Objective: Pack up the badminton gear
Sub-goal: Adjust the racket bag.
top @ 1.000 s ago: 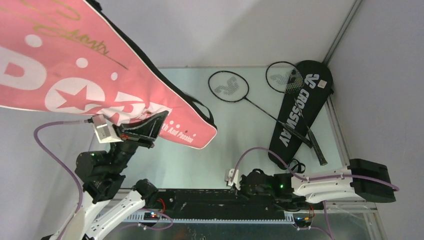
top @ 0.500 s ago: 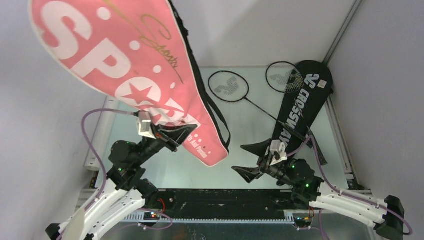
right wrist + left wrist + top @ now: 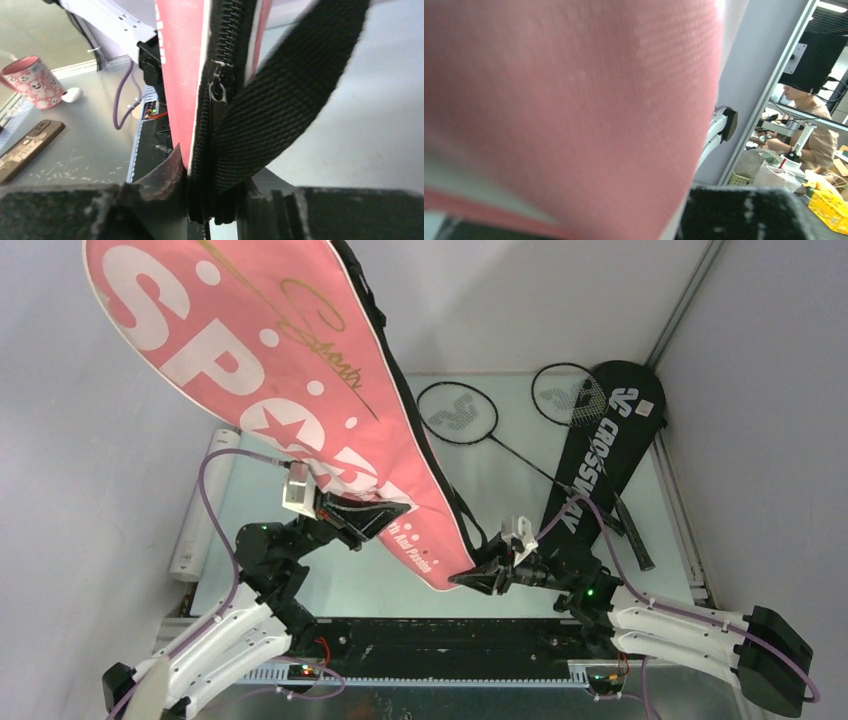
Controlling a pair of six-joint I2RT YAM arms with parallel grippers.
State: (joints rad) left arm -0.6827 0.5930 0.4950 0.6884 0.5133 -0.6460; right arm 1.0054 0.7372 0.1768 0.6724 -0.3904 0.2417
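Note:
The pink "SPORT" bag [image 3: 270, 360] hangs upright in the air, wide end up and narrow end down. My left gripper [image 3: 385, 515] is shut on its lower part. In the left wrist view pink fabric [image 3: 574, 100] fills the frame beside one black finger [image 3: 744, 215]. My right gripper [image 3: 470, 578] is shut on the bag's bottom tip, clamping the black zipper edge [image 3: 220, 95] and the black strap [image 3: 290, 90]. Two black rackets [image 3: 457, 412] lie at the back beside the black "CROSSWAY" bag [image 3: 600, 455]. The white tube [image 3: 197, 515] lies at the left edge. Pink rackets and shuttlecocks are not in view.
Grey walls close the table at the back and right, with a metal post [image 3: 690, 300] in the corner. A pink mug [image 3: 32, 80] and a dark flat device [image 3: 25, 150] sit on a bench beyond the arm bases.
The bag swung from leaning left to upright and shifted right. My right arm unfolded from its base, reached left and shut on the bag's bottom tip.

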